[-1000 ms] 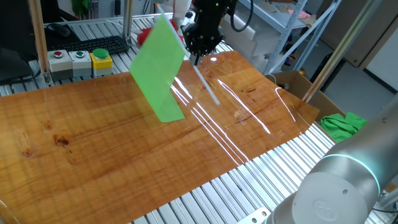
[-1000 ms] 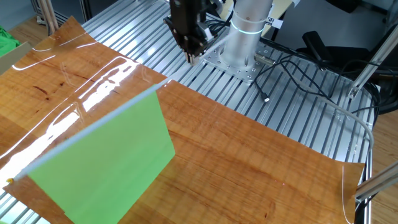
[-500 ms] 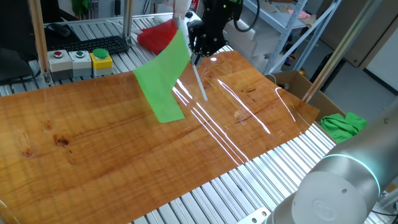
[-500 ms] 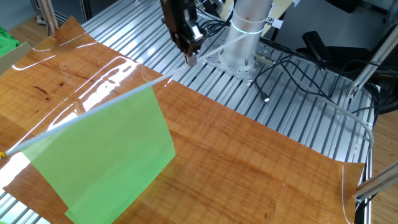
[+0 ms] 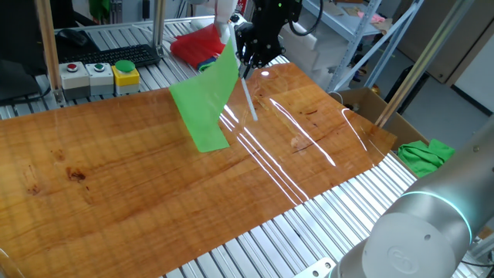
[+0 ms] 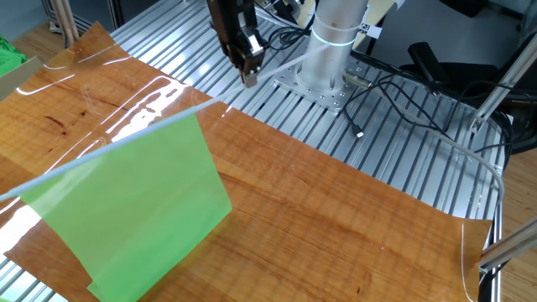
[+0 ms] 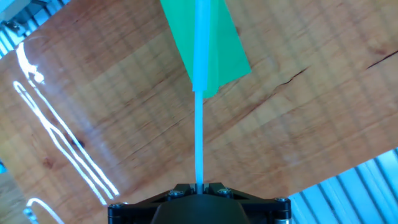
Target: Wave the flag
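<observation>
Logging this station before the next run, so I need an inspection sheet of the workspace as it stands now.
Surface: glossy wooden board on slatted metal table, glare streaks.
Job's things: flag held off the board; rod runs straight out of the gripper.
Clutter: red cloth behind the flag; green cloth at the table edge, beside a cardboard box.
Grippers: gripper shut on the rod partway along.
Cables: black cables by the arm base.
Surroundings: button box, keyboard, shelving.
</observation>
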